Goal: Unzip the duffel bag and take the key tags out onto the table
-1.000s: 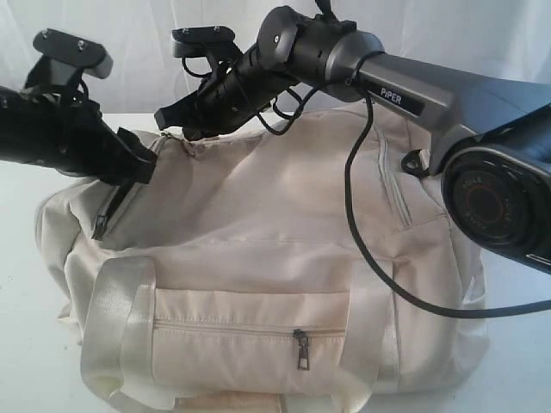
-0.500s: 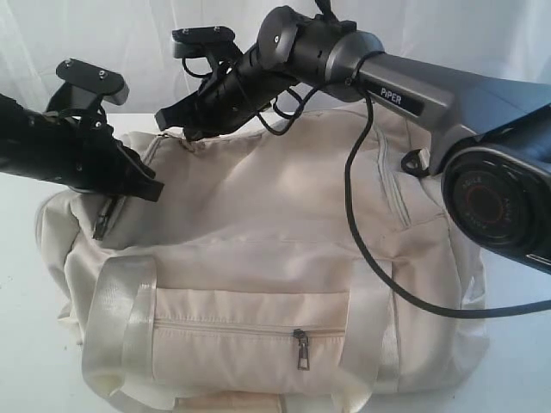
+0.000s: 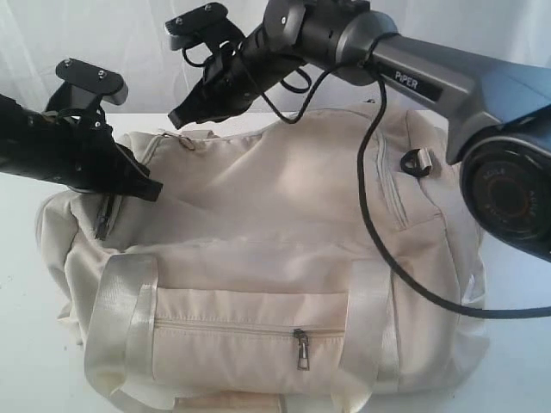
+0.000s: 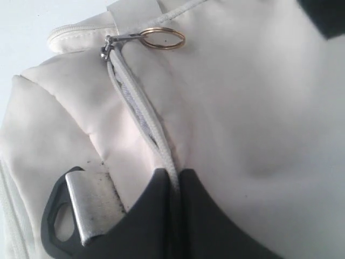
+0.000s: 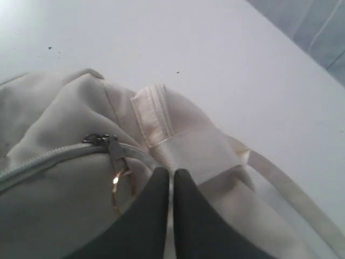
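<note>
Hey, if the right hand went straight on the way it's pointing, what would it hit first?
Most likely the duffel bag, at the webbing tab beside the zipper ring, though the gap is unclear.

Large fabric duffel bag (image 3: 284, 224) was plain cream, unpatterned, with dark specks by one seam. Its webbing straps (image 3: 120, 310) were paler, glossy ivory. Thin metal zipper ring (image 4: 161, 38) read gold; flat tabletop (image 3: 17, 284), white.

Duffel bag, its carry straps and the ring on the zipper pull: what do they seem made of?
Duffel bag: matte cream woven fabric, going by its soft creases. Carry straps: glossier webbing, probably synthetic, with a satin sheen. Ring: metal, gold-toned and shiny; likely brass or plated.
</note>
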### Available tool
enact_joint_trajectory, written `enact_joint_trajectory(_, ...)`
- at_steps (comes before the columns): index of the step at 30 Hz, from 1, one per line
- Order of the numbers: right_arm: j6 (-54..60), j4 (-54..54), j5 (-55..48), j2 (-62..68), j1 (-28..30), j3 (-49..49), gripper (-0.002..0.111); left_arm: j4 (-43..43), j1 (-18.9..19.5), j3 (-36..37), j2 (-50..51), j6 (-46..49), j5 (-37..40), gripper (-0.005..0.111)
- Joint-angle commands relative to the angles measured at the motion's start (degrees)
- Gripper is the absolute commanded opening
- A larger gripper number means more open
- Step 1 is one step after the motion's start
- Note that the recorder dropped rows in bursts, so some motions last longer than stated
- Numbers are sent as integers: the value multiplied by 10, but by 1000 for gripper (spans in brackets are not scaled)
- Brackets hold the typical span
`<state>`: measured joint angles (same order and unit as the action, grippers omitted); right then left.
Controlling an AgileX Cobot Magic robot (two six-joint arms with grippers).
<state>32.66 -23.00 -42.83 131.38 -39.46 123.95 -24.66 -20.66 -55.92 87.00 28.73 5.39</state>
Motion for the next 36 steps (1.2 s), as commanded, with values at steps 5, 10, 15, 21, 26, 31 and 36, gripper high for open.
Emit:
enact_joint_trajectory(5, 148, 9, -83, -27, 5, 2, 39, -8, -2, -3, -2, 0, 11, 0)
enact_joint_trajectory(10, 223, -38, -107, -22, 5, -2, 46, -8, -2, -3, -2, 0, 11, 0)
enact_joint_trajectory(15, 250, -64, -91, -11, 5, -2, 46, -8, -2, -3, -2, 0, 12, 0)
enact_joint_trajectory(21, 252, -67, -60, 8, 5, -2, 46, -8, -2, -3, -2, 0, 15, 0)
enact_joint_trajectory(26, 239, -77, -46, 26, 5, -2, 45, -8, -2, -3, -3, 0, 15, 0)
enact_joint_trajectory(31, 235, -85, -29, 35, -1, -2, 42, -8, -2, -3, -3, 0, 15, 0)
enact_joint_trajectory(36, 235, -92, -13, 35, -7, -2, 33, -8, -2, -3, -3, 0, 16, 0)
